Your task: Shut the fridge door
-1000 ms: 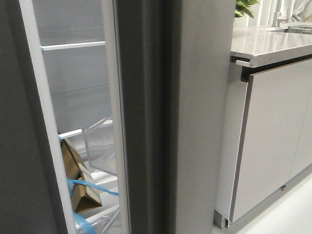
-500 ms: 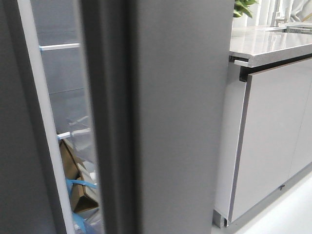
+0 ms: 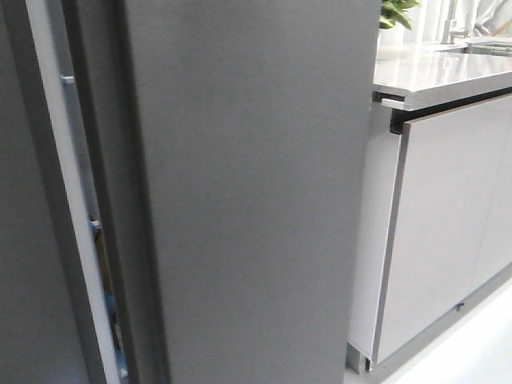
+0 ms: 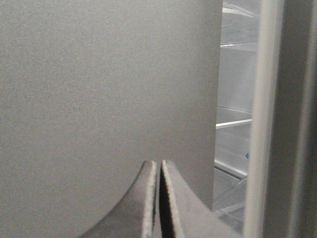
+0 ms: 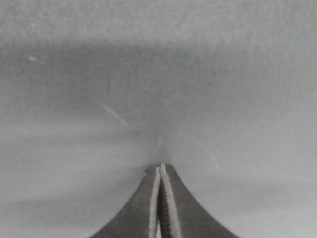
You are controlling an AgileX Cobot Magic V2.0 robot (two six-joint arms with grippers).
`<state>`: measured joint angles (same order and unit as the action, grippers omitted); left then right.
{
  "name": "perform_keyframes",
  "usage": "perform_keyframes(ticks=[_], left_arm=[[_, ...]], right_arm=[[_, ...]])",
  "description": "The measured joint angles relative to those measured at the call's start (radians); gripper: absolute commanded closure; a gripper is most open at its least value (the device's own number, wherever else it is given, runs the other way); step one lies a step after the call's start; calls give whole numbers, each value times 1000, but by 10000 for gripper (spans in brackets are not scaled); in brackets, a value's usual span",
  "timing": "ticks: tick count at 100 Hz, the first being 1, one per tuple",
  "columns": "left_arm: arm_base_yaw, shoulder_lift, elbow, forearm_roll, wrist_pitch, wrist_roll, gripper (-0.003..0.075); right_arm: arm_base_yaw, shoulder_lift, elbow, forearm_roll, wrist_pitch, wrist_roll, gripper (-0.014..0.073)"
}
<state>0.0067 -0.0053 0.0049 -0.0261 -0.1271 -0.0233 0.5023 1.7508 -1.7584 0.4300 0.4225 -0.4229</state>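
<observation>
The fridge door [image 3: 256,200] is a tall matte dark-grey panel that fills the middle of the front view. Only a thin slit shows at its left edge, beside a white lining strip [image 3: 60,200]. Neither gripper shows in the front view. In the left wrist view my left gripper [image 4: 159,163] is shut and empty, its tips pointing toward a grey panel [image 4: 99,74]. A gap beside it shows the fridge shelves [image 4: 233,124]. In the right wrist view my right gripper [image 5: 160,167] is shut and empty, its tips touching a grey surface [image 5: 158,89] that fills the view.
A second dark-grey panel [image 3: 24,240] stands at the far left. To the right are light-grey glossy cabinet fronts [image 3: 448,224] under a pale stone counter [image 3: 448,72] with a plant [image 3: 400,12]. Pale floor [image 3: 472,352] shows at the lower right.
The fridge door has swung left across the opening. The wide gap that showed shelves, clear bins, a cardboard box and blue tape has shrunk to a thin slit.
</observation>
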Motion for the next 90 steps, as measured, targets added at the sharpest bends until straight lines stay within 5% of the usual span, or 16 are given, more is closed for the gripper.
perform_keyframes(ticks=[35, 68, 90], left_arm=[[0, 0, 0, 0, 0, 0, 740], [0, 0, 0, 0, 0, 0, 740], [0, 0, 0, 0, 0, 0, 740]], right_arm=[[11, 246, -263, 9, -167, 0, 639], [26, 310, -347, 11, -147, 0, 639], [17, 312, -348, 7, 118, 0, 639]])
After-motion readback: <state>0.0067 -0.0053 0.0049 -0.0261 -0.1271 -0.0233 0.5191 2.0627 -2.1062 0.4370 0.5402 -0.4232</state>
